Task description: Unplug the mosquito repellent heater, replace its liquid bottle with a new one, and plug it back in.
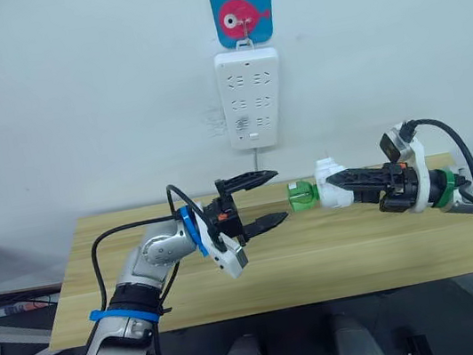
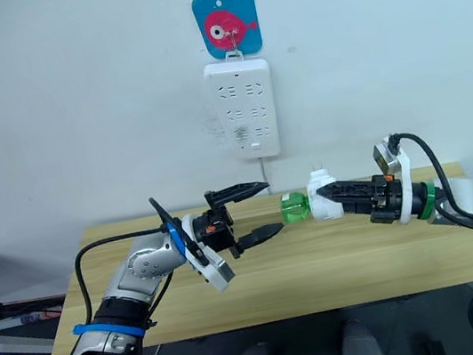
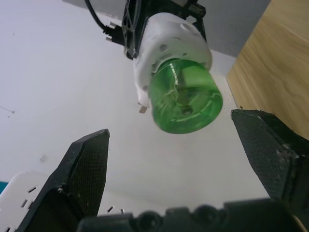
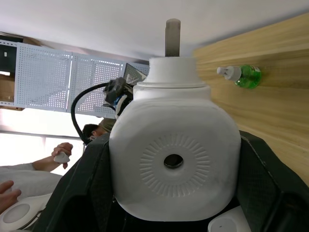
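Right pincer [image 1: 338, 181] is clenched on the mosquito repellent heater [image 1: 331, 184], holding it in the air above the desk [image 1: 339, 256], unplugged and well below the power strip [image 1: 252, 97] on the wall. A green bottle [image 1: 301, 196] is still fitted in the heater and points sideways toward the left pincer [image 1: 275, 196], whose fingers are spread wide, one above and one below the level of the bottle, just short of it. In the left wrist view the green bottle [image 3: 185, 96] sits between the two black fingers [image 3: 83, 166] but touches neither. So the heater looks unplugged and the step in hand is taking the old bottle out. Next, I judge, the left pincer needs to slide forward until the bottle lies between its fingers, close on the green part rather than the white body, and turn or pull it free while the right arm keeps the heater steady. A second green bottle [image 4: 244, 76] lies on the desk in the right wrist view, probably the replacement.
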Action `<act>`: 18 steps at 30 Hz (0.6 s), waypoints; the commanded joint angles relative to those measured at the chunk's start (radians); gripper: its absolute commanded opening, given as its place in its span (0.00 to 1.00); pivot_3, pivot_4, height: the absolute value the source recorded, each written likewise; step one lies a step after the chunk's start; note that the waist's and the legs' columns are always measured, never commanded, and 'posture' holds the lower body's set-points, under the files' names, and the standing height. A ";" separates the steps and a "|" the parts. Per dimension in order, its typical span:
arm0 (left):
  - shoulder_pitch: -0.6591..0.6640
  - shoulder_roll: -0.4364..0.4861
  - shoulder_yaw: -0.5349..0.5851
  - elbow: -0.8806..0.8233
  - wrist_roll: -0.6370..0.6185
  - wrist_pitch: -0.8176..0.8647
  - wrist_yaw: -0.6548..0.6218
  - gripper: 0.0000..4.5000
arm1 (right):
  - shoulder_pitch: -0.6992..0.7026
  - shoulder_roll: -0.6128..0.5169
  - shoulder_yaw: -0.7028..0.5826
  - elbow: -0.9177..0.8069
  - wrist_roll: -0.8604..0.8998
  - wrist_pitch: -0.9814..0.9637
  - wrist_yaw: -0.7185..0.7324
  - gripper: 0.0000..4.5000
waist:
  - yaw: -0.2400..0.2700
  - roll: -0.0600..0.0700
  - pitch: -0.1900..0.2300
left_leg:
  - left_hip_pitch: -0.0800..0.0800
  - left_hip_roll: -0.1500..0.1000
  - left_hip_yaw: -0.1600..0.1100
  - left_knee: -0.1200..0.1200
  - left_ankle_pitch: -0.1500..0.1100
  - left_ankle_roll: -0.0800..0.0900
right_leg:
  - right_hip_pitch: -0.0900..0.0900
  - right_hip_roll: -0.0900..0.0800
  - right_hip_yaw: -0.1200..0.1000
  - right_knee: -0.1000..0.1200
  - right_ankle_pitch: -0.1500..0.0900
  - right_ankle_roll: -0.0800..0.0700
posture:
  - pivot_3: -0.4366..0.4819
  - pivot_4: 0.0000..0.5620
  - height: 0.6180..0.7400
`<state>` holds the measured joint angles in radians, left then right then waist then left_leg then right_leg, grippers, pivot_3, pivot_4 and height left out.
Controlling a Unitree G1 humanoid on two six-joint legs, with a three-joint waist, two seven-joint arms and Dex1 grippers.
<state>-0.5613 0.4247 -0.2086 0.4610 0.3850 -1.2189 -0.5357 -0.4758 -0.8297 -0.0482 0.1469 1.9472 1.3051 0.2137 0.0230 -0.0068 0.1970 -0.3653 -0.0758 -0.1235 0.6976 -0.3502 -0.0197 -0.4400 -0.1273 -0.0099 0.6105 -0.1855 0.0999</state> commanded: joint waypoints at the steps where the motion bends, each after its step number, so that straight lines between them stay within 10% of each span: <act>1: -0.034 -0.015 0.001 0.027 0.064 -0.049 0.088 1.00 | -0.032 0.013 -0.026 -0.033 0.025 0.009 0.003 0.66 | 0.000 0.000 0.000 | 0.000 0.000 0.000 0.000 0.000 0.000 | 0.000 0.000 0.000 0.000 0.000 0.000 | 0.50 0.39 1.00; 10: -0.069 -0.019 -0.031 0.060 0.146 -0.089 0.214 1.00 | -0.026 0.027 -0.022 -0.052 0.025 0.019 0.002 0.66 | -0.001 0.000 0.000 | 0.000 0.000 -0.005 0.000 0.000 0.000 | 0.000 0.000 0.000 0.000 0.000 0.000 | 0.49 0.41 1.00; 18: -0.080 -0.004 -0.082 0.082 0.134 -0.098 0.246 0.53 | -0.018 0.039 -0.018 -0.069 0.025 0.024 0.013 0.66 | -0.004 0.000 0.000 | 0.000 0.000 -0.006 0.000 0.000 0.000 | 0.000 0.000 -0.001 0.000 0.000 0.000 | 0.49 0.42 1.00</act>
<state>-0.6289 0.4138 -0.2761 0.5381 0.5288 -1.3066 -0.3022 -0.4897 -0.7945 -0.0478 0.1201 1.9456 1.3222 0.2100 0.0194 -0.0067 0.1970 -0.3652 -0.0759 -0.1294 0.6974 -0.3502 -0.0196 -0.4400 -0.1270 -0.0106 0.6106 -0.1855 0.1000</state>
